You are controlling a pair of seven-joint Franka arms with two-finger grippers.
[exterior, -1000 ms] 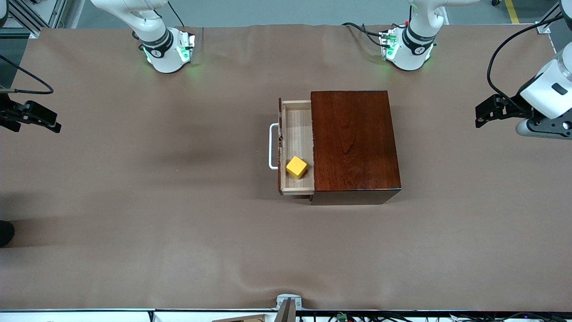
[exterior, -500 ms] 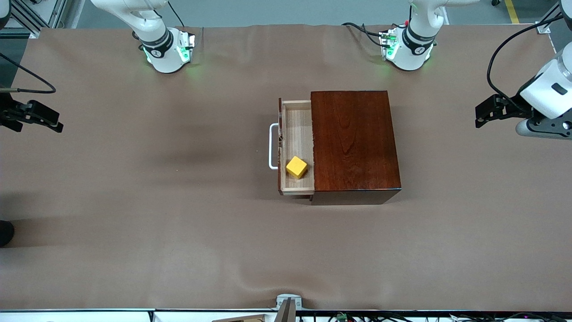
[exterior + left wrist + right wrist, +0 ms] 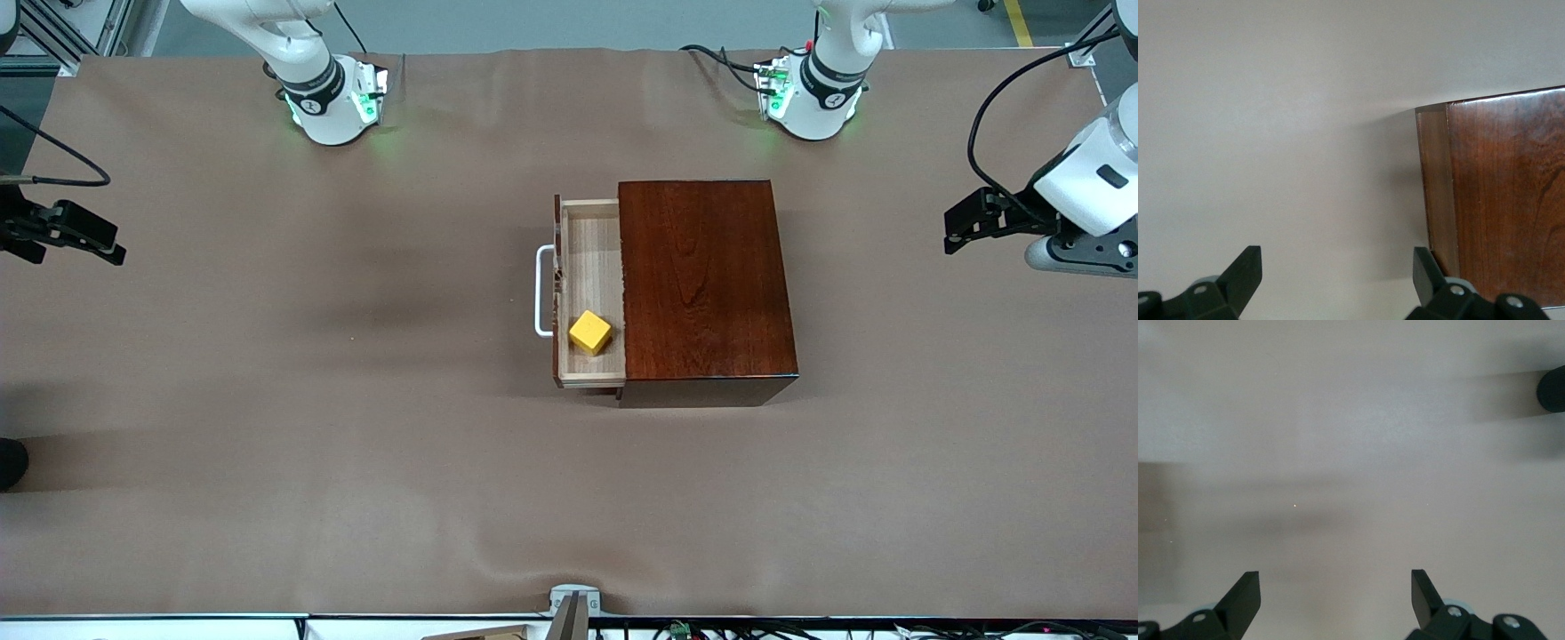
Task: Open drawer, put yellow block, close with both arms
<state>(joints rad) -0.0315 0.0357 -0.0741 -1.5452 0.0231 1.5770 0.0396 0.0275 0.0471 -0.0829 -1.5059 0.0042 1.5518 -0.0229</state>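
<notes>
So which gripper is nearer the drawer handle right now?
Neither is close. The right gripper is on the white handle side; the left gripper, also open, faces the wooden box's closed end.

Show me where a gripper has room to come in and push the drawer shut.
Bare table runs from the drawer and its white handle to the right gripper, open over its table end. Bare cloth also separates the box from the open left gripper. Only the tray is tight: the yellow block sits in its corner nearest the front camera.

There is one mahogany box (image 3: 702,280), one drawer (image 3: 591,293), one yellow block (image 3: 589,332), and two arms.
</notes>
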